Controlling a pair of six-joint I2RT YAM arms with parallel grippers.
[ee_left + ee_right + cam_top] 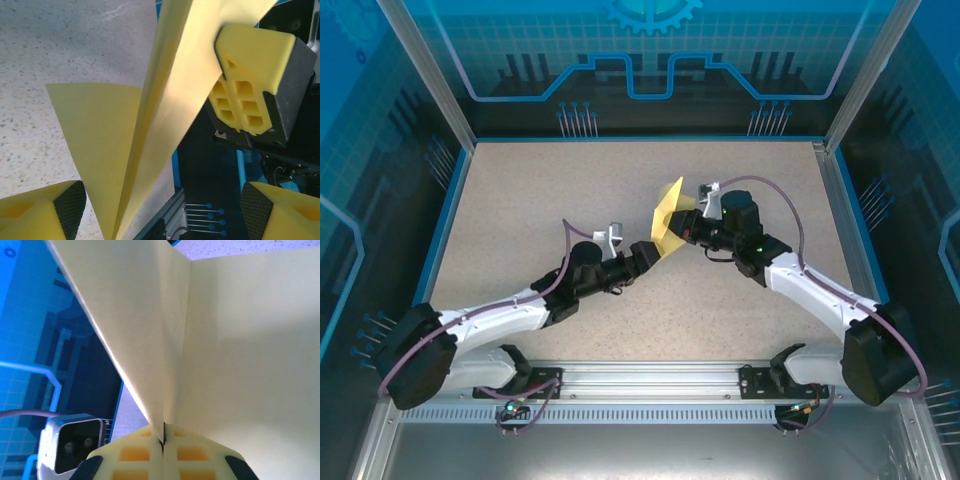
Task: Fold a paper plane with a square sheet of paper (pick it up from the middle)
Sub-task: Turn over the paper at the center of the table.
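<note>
Right tool [682,232] clenched on the crease of the square sheet of paper [668,218], held upright above the desk [520,200] at frame centre. Left tool [648,250] released, fingers wide on both sides of the sheet. Risk: may slip or unfold, with one thin pinch only. Speckled beige desk; blue panel walls [640,60] around.

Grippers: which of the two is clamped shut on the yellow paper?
The right gripper: it pinches the folded yellow paper at its crease, while the left gripper stands wide open.
</note>
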